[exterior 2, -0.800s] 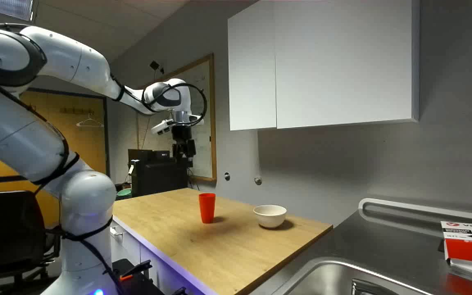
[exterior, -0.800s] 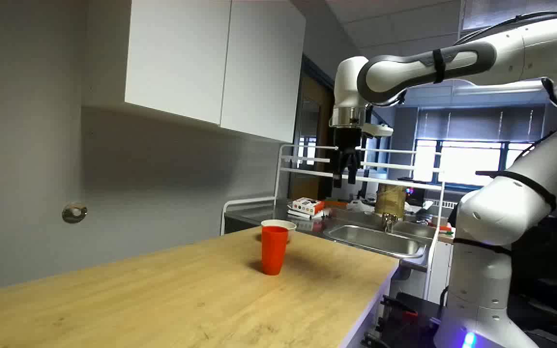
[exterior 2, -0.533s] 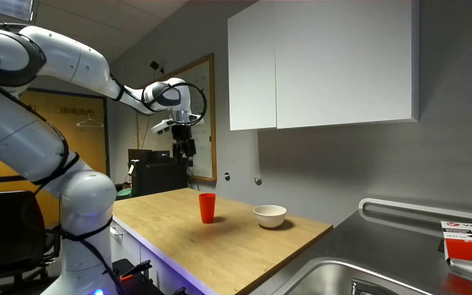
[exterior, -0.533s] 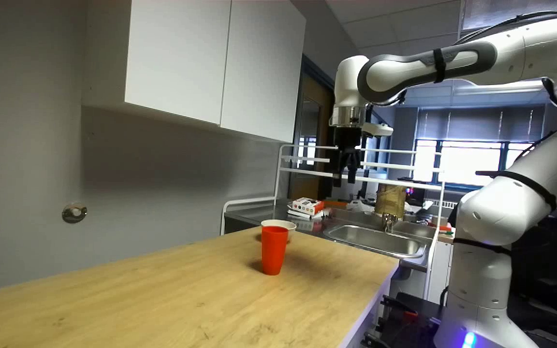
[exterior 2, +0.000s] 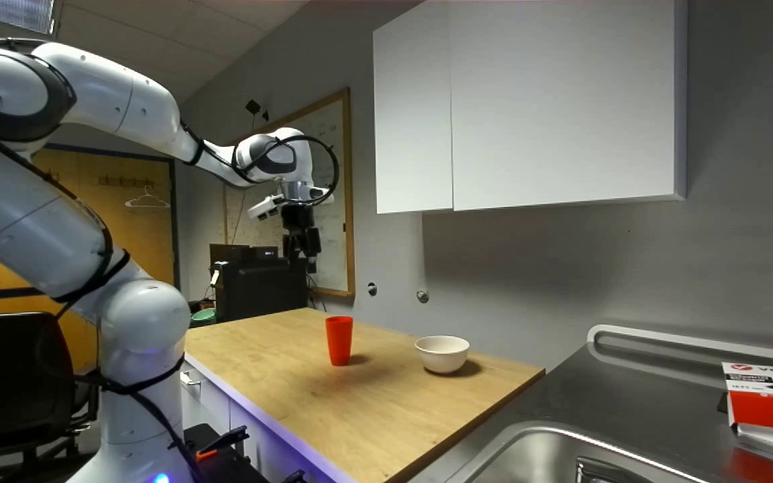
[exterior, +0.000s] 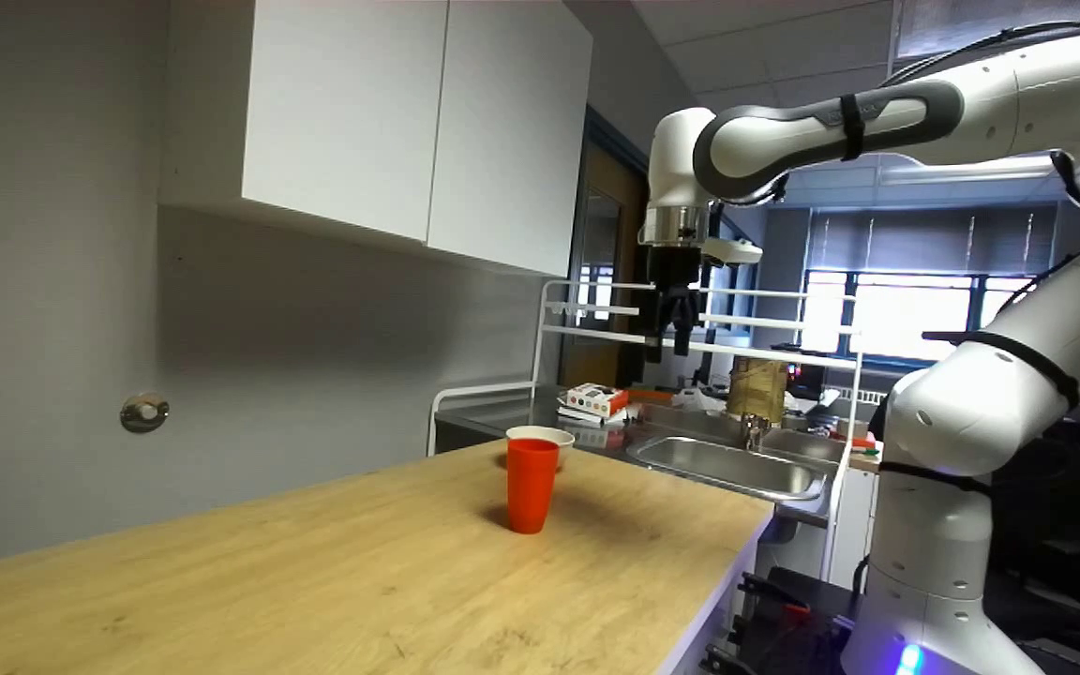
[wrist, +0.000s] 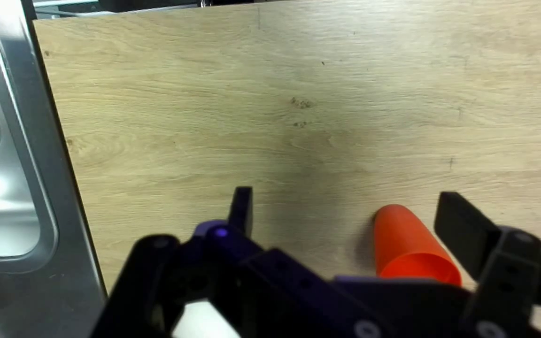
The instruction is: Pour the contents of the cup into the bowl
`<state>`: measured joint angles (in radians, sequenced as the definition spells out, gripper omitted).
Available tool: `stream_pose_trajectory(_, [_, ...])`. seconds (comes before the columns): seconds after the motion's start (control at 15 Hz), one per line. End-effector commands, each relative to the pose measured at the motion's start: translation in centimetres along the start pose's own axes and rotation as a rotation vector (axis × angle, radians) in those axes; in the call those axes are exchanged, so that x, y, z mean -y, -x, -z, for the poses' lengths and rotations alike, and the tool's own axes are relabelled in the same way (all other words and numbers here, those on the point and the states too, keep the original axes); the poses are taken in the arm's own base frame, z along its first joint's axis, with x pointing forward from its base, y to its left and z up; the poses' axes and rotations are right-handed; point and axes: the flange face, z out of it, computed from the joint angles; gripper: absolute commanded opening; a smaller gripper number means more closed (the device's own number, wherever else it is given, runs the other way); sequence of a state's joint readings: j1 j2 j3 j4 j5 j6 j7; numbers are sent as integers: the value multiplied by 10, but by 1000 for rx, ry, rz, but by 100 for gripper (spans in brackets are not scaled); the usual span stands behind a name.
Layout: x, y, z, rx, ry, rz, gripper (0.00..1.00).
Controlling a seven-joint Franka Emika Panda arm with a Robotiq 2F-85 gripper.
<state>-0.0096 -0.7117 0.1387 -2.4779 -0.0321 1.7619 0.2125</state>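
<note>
Red-orange plastic cup point(exterior 2: 339, 341) stands upright on the wood-grain worktop point(exterior 2: 373, 416), apart from the off-white bowl point(exterior 2: 442, 362). Gripper point(exterior: 668, 347): jaws wide apart, nothing held, well above the worktop. Cup contents: not discernible. Completed: no step evident. Remaining, as judged: grasp cup, lift, carry to bowl, pour.

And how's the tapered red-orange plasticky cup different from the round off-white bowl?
The tapered red-orange plastic-looking cup is taller and narrower; the round off-white bowl is lower and wider. The cup is bright, the bowl pale. Both stand upright on the wooden tabletop, open-topped.
</note>
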Motion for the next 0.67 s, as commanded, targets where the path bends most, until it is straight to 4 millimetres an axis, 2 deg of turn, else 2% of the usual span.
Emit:
stream_pose_trajectory(0.0, [1,-13,-4,5,-3,-14,100])
stream_pose_trajectory(0.27, [18,-40,-20,-3,-15,13,100])
stream_pose_trajectory(0.6, [57,-79,-42,-23,-36,89,100])
